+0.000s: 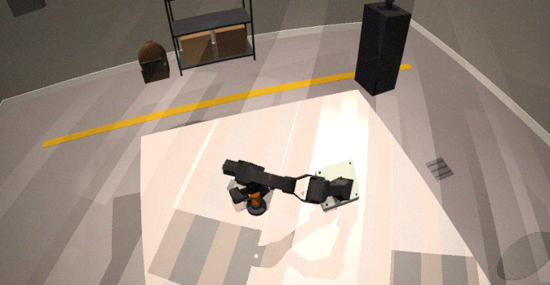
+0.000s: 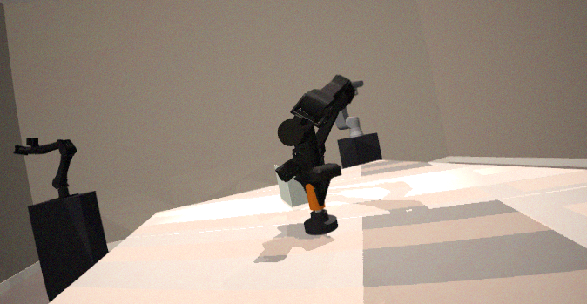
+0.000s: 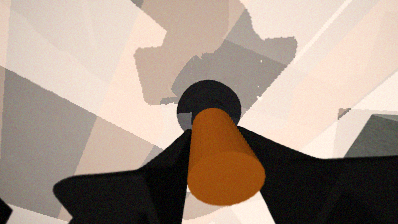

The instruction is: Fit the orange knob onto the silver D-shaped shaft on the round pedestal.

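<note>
The orange knob (image 1: 255,199) (image 2: 313,199) (image 3: 226,177) is held over the round dark pedestal (image 1: 256,210) (image 2: 321,226) (image 3: 209,92). My gripper (image 1: 255,196) (image 2: 314,194) (image 3: 213,131) points down and is shut on the knob, one finger on each side. In the exterior view the knob leans slightly, its top to the left. None of the silver shaft (image 2: 320,211) shows between the knob's lower end and the pedestal's collar, but the knob is not flush with the pedestal. The knob's hole and the shaft's flat side are hidden.
My arm's pale base plate (image 1: 348,171) stands right of the pedestal in the top view. Shadows of the arm fall across the table (image 1: 171,179) (image 2: 196,269). Black stands (image 1: 381,48) (image 2: 70,239) with other arms, and a shelf rack (image 1: 210,21), are beyond the table.
</note>
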Available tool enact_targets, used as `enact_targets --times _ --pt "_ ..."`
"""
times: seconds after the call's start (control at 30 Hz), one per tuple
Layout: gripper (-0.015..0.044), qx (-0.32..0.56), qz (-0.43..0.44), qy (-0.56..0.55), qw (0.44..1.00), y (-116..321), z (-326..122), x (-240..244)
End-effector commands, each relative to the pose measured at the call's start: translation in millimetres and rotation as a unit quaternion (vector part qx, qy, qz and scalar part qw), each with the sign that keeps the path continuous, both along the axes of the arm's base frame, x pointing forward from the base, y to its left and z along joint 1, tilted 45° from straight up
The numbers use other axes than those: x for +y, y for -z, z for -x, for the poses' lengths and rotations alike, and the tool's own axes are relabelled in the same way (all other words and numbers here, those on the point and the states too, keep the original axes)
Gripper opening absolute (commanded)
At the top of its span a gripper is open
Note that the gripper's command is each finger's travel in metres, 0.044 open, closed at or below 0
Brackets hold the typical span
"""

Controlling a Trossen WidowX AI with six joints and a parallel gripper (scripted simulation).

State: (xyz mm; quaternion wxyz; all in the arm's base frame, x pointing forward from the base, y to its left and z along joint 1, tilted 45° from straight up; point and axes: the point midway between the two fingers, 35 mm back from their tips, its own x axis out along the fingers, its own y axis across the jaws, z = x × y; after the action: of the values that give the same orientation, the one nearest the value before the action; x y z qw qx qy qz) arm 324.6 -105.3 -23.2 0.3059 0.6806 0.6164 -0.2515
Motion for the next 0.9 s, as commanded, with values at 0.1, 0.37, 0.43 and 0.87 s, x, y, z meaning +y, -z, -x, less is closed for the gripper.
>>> enact_targets --times 0.1,0.37,0.43,0.87 --pt "0.0000 0.000 -0.002 0.003 1.000 4.2 -0.9 4.6" --pt "0.0000 0.000 0.000 0.000 1.000 6.5 -1.1 6.7" --pt "0.0000 0.000 0.000 0.000 1.000 6.5 -1.1 6.7" --pt "0.0263 0.000 0.000 0.000 1.000 6.5 -1.1 6.7"
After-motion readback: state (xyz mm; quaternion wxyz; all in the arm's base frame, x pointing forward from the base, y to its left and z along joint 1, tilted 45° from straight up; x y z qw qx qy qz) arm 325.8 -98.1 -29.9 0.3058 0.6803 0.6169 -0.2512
